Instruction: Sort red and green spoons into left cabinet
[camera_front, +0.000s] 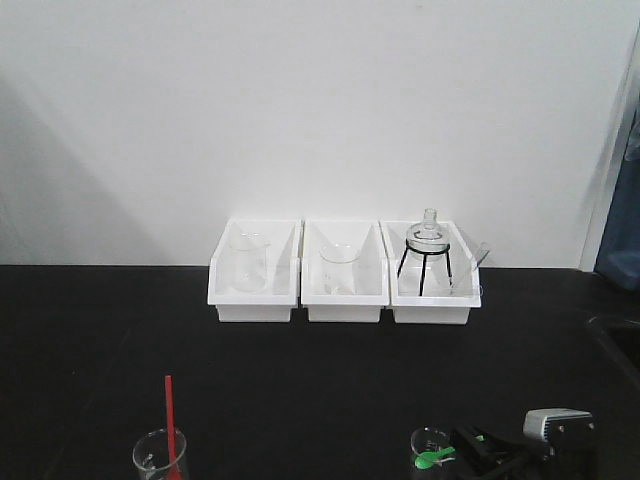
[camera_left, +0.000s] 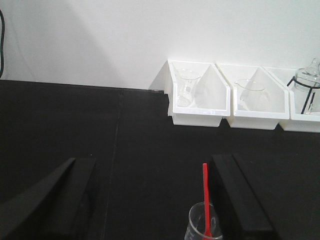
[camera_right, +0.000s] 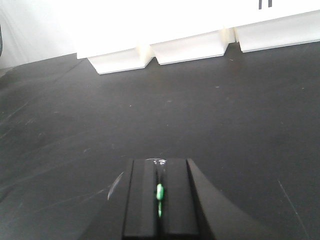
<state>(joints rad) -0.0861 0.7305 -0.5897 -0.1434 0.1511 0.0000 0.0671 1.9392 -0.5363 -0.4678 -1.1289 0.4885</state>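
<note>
With the right jaws pinched shut on the green spoon (camera_right: 159, 192), of which only a thin green sliver shows between them in the wrist view, I'd put this at the pick-up of that spoon. From the front it sits at the small beaker (camera_front: 428, 440) near the front right of the worktop (camera_front: 320, 380), its green end low against the glass. Whether it is clear of the glass I can't tell.

The red spoon (camera_left: 204, 197) stands handle-up in its own beaker (camera_left: 202, 225) at the front left, untouched. The left jaws hang wide open to either side of it, the handle nearer one finger than the other, with nothing gripped. Three white bins (camera_front: 255, 310) of glassware line the back of the worktop and are the cabinets for this job. The left cabinet is in sight with no spoon in it, so neither spoon is sorted yet.

Next, I reckon, the right jaws need to lift the green spoon straight up so it doesn't tip the small beaker. Then they carry it off to the left cabinet, at the back of the worktop. The left jaws would need to centre on the red handle and close well above the rim.
</note>
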